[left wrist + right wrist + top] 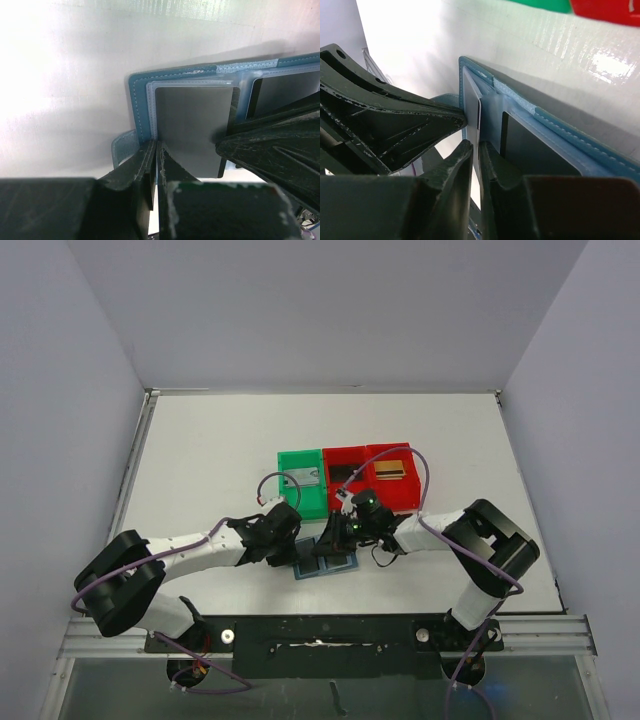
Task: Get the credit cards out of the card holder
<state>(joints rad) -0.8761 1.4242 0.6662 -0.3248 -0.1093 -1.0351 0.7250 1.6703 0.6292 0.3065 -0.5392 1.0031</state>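
On the white worktop (210,455), near its front edge, the flat blue bifold card holder (325,566) lies open. The left fingers (131,172) pinch nearly shut on its clear pocket edge. The right fingers (451,172) clamp a thin grey card (471,105) by its edge.

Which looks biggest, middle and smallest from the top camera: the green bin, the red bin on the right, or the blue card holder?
1. Red bin on the right and green bin: they look about the same, so no winner.
2. Blue card holder: smallest, though partly covered.
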